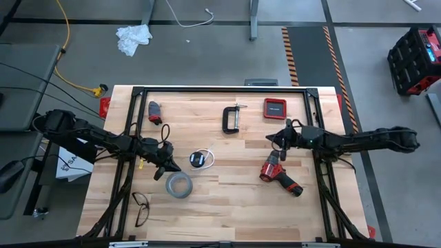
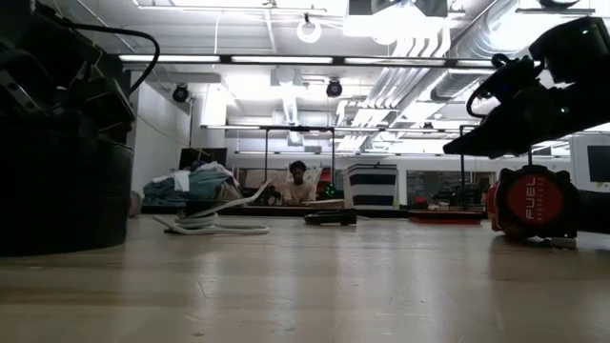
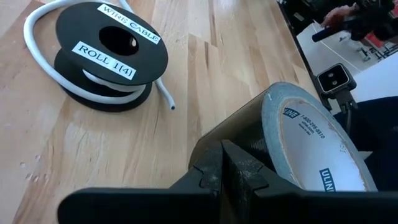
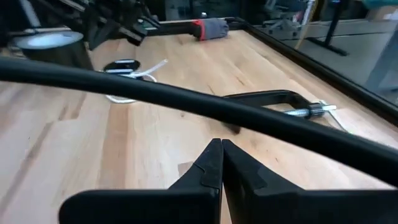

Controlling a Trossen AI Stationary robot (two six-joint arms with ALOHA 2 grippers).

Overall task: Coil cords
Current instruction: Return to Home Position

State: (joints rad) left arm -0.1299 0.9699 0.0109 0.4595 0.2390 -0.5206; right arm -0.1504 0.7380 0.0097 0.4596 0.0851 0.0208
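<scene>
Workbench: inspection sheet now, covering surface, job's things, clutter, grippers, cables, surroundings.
Surface: wooden table with a black frame around it.
Job's things: white cord mostly loose, in a wide loop around and beside the black spool.
Clutter: tape roll, glasses, clamp, drill, red case.
Grippers: left gripper shut, empty, beside the tape roll; right gripper shut, empty, raised near the drill.
Cables: yellow cable on the floor.
Surroundings: white rag and red toolbox on the floor; a person beyond the table.
</scene>
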